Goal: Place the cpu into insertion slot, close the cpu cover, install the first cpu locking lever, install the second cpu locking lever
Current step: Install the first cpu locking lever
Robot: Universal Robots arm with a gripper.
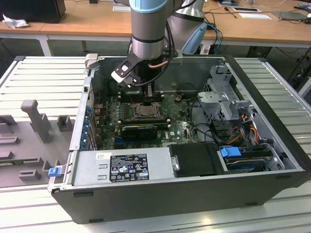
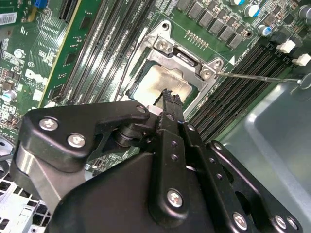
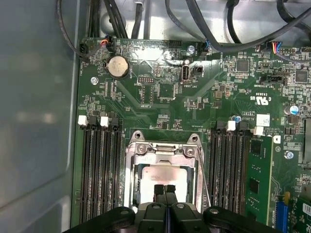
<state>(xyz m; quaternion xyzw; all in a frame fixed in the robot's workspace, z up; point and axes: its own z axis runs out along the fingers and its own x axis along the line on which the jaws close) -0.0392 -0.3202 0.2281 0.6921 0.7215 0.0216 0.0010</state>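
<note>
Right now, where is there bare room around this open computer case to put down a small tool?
Bare slatted table lies at the exterior view's right of the case, and more at its left beyond the grey fixture. Inside is crowded: the gripper over the cpu cover, memory slots flanking it, cables by the drives.

memory slots (image 3: pixel 99 174) flanking cpu cover (image 3: pixel 163 151), case wall (image 3: pixel 39 121) near

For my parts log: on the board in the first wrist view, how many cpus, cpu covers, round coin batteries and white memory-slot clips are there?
cpu: 1
cpu cover: 1
round coin battery: 1
white memory-slot clips: 4
Total: 7
</note>
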